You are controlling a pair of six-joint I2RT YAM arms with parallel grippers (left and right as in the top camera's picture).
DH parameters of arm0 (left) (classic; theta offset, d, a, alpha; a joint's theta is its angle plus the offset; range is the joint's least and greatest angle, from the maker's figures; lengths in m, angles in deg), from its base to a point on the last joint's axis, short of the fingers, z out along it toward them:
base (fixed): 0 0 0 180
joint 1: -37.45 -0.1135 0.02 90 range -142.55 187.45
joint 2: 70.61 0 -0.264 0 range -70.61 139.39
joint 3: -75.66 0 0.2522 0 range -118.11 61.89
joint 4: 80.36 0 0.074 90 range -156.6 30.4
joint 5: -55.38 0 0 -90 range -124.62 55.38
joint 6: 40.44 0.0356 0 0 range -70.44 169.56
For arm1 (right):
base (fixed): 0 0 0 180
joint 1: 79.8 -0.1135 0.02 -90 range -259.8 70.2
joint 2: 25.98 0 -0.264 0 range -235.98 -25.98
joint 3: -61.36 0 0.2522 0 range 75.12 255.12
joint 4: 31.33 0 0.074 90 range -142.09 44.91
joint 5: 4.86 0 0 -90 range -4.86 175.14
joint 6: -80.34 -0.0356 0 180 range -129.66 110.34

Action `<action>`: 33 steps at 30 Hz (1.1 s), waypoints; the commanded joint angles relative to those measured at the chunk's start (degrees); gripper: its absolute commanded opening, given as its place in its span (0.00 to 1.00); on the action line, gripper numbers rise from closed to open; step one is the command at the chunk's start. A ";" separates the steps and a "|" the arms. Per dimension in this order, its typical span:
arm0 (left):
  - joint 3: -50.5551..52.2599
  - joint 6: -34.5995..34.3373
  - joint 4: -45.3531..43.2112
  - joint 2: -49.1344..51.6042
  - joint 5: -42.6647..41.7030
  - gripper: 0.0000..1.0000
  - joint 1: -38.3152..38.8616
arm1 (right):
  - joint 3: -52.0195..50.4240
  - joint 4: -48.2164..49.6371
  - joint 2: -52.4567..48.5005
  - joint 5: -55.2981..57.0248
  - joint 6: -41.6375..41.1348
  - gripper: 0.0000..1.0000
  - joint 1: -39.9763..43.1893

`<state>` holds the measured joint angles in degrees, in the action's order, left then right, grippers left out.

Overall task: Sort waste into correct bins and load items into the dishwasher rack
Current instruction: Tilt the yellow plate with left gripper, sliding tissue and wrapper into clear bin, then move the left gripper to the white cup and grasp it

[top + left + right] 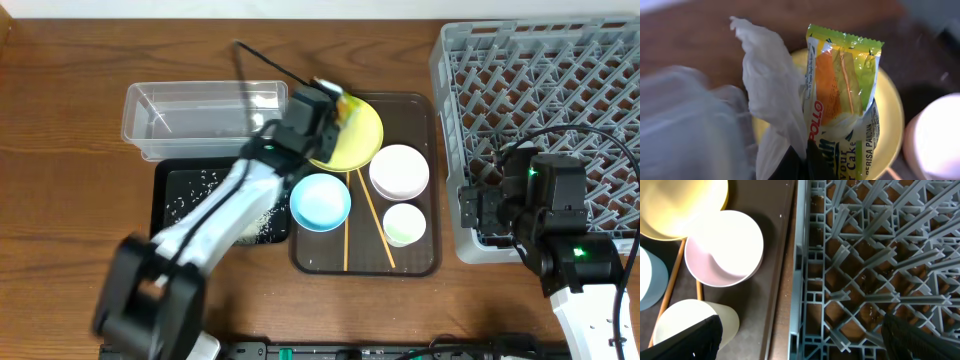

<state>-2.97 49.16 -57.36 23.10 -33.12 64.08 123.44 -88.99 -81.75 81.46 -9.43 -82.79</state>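
My left gripper (322, 105) hangs over the yellow plate's (355, 140) left edge. In the left wrist view it (807, 167) is shut on the green-yellow-orange snack wrapper (842, 100), with the white paper wad (770, 85) pinched beside it, above the plate (890, 115). My right gripper (480, 205) is open and empty over the grey dishwasher rack's (545, 120) left rim (805, 340). The clear tub (200, 115) stands left of the plate. The black tray (215, 195) holds rice scraps. The blue bowl (320, 200), white bowl (400, 170), white cup (404, 224) and chopsticks (375, 220) lie on the brown tray.
The brown serving tray (420, 255) sits between the black tray and the rack. In the right wrist view, the white bowl (725, 247), cup (690, 320) and a chopstick (670, 290) lie left of the rack (865, 255). My left arm's black cable loops above the tub's right end.
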 commanded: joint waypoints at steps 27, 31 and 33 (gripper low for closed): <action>0.22 -4.44 3.61 -4.52 0.66 0.46 -20.83 | 1.07 0.13 -0.02 -0.44 -0.61 0.99 -0.42; 0.22 -4.46 11.19 -9.22 0.46 0.46 -16.85 | 1.07 0.13 -0.02 -0.44 -0.61 0.99 -0.42; 0.22 -4.46 17.18 -10.82 0.44 0.50 -13.73 | 1.07 0.13 -0.02 -0.44 -0.61 0.99 -0.42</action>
<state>-2.90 45.05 -44.05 14.97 -32.69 46.57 123.46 -88.97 -81.75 81.46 -9.43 -82.77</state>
